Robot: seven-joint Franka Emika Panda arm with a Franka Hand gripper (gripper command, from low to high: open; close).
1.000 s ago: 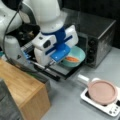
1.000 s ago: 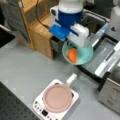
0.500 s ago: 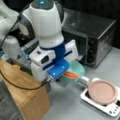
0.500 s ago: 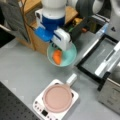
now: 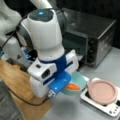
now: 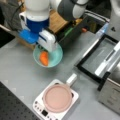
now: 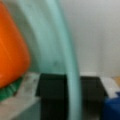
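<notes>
Wrist view is filled by the bowl (image 7: pixel 67 50), its pale green rim running down the frame between the dark pads of the hand (image 7: pixel 72 95). The hand is closed on that rim and carries the bowl by its edge. An orange carrot (image 7: pixel 11 57) with a scrap of green at its base lies inside, at the left of this view.

In both front views the bowl (image 6: pixel 57 58) hangs under the hand (image 6: pixel 49 48), with the carrot (image 6: pixel 44 58) resting on its bottom. The bowl is held well clear of the table (image 6: pixel 20 72).

A second ago the bowl was up against the open door (image 6: pixel 100 58) of the oven (image 5: pixel 100 37). Since then the arm has drawn it away from the oven, out over the bare table, and the carrot has kept its place inside. In a front view the bowl (image 5: pixel 81 78) now sits just beside the pink pan (image 5: pixel 102 91) on the small white stove (image 5: pixel 98 105). It stands to that view's left of the pan and does not overlap it.

Farther out, a wooden board (image 5: pixel 15 82) lies at a front view's left, and the oven door stands open and well apart from the bowl.
</notes>
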